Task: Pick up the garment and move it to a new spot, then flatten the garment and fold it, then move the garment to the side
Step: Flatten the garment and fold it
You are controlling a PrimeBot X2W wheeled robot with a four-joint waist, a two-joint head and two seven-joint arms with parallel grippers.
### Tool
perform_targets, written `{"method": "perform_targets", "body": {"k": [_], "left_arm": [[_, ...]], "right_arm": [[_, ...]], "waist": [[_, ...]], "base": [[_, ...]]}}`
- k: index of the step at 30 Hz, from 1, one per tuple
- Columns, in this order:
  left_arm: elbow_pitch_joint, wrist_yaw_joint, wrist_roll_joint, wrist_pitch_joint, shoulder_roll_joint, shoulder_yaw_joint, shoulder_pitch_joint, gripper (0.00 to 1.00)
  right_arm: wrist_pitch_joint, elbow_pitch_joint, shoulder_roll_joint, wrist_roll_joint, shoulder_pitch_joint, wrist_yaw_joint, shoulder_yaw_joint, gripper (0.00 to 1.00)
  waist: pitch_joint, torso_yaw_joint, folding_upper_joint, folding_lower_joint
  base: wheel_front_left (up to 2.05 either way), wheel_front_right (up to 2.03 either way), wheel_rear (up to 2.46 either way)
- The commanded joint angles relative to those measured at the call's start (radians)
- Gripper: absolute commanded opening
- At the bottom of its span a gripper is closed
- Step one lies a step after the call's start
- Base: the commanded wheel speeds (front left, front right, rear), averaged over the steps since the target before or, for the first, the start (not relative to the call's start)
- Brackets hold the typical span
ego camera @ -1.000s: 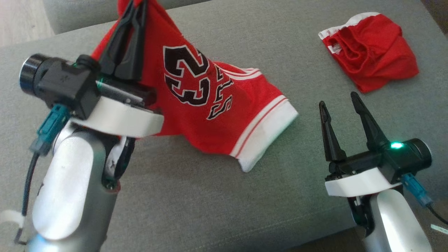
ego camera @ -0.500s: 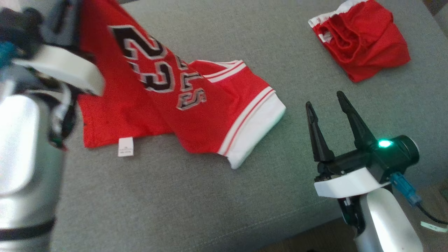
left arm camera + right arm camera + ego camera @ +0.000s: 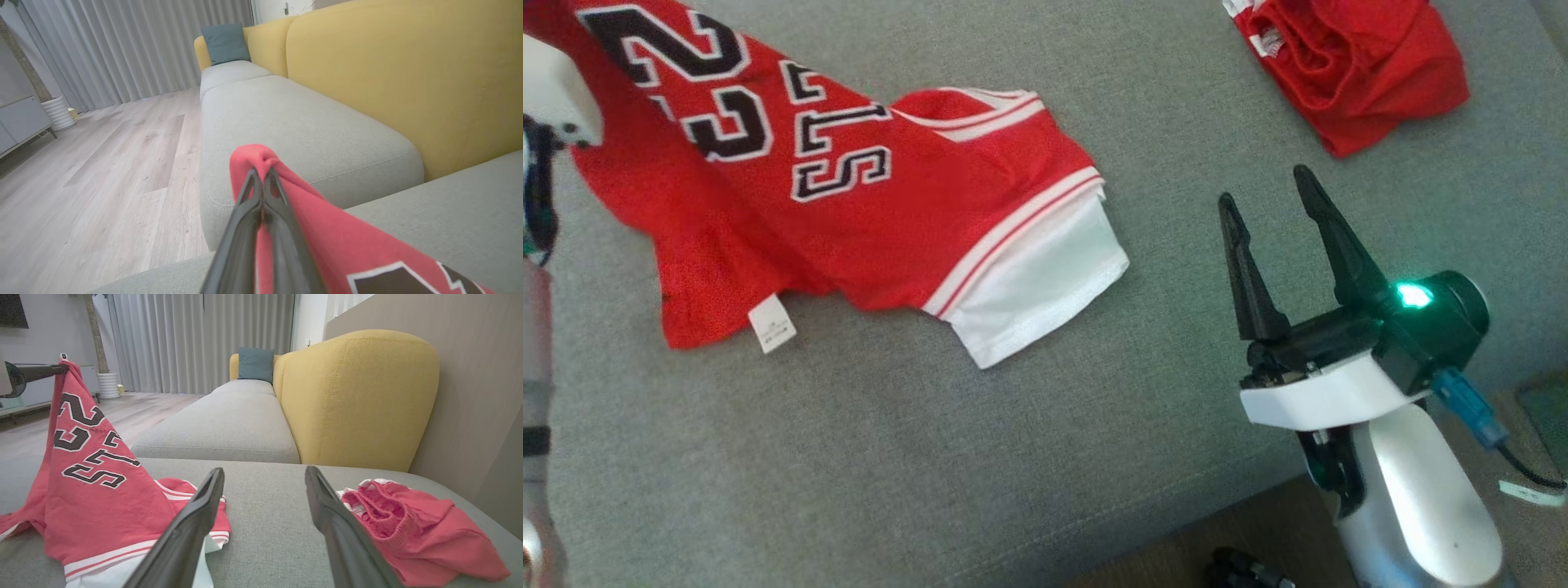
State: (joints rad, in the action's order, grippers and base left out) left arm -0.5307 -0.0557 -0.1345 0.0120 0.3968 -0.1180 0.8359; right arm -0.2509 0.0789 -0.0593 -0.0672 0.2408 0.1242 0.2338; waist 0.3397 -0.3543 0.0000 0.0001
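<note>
The garment (image 3: 849, 188), a red jersey with white sleeves and black lettering, is partly lifted off the grey cushion (image 3: 931, 457). One corner is raised at the upper left while a white sleeve and the labelled hem still rest on the cushion. My left gripper (image 3: 261, 173) is shut on a pinched red corner of the garment (image 3: 327, 237). The right wrist view shows the left gripper (image 3: 61, 368) holding the garment (image 3: 94, 490) up like a tent. My right gripper (image 3: 1264, 186) hovers open to the right of the sleeve, with nothing between its fingers (image 3: 196, 514).
Red shorts (image 3: 1347, 57) with a white waistband lie crumpled at the far right of the cushion, also seen beside my right fingers as red shorts (image 3: 408, 531). A yellow backrest (image 3: 355, 400) rises behind them. The cushion's front edge (image 3: 1176, 523) drops to wooden floor (image 3: 102, 163).
The left gripper has carried the raised corner of the garment further left and down, stretching the garment out and uncovering its labelled hem. The head view has shifted. The right gripper stays open and still.
</note>
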Motion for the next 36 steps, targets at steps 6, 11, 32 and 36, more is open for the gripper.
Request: {"method": "perform_targets", "body": {"k": [6, 11, 32, 36], "left_arm": [[-0.067, -0.041, 0.01, 0.034, 0.075, 0.05, 0.087, 0.0], [-0.135, -0.025, -0.01, 0.028, 0.068, 0.046, 0.095, 1.0], [0.017, 0.072, -0.126, 0.135, -0.072, -0.001, -0.065, 1.0], [0.127, 0.054, -0.161, 0.17, -0.117, 0.004, -0.206, 1.0]], "right_arm": [[-0.011, -0.034, 0.009, -0.023, 0.036, 0.007, 0.035, 1.0], [-0.011, -0.022, 0.009, -0.033, 0.037, 0.007, 0.043, 1.0], [-0.011, 0.073, 0.009, -0.05, -0.015, 0.007, 0.006, 1.0], [-0.011, 0.072, 0.009, -0.071, -0.035, 0.007, -0.03, 1.0]], "waist": [[0.015, -0.006, 0.0, -0.0001], [0.012, 0.004, 0.0, -0.0001], [-0.127, 0.162, 0.0, -0.0001], [-0.16, 0.185, 0.0, -0.0001]], "base": [[0.0, 0.0, 0.0], [0.0, 0.0, 0.0], [0.0, 0.0, 0.0], [0.0, 0.0, 0.0]]}}
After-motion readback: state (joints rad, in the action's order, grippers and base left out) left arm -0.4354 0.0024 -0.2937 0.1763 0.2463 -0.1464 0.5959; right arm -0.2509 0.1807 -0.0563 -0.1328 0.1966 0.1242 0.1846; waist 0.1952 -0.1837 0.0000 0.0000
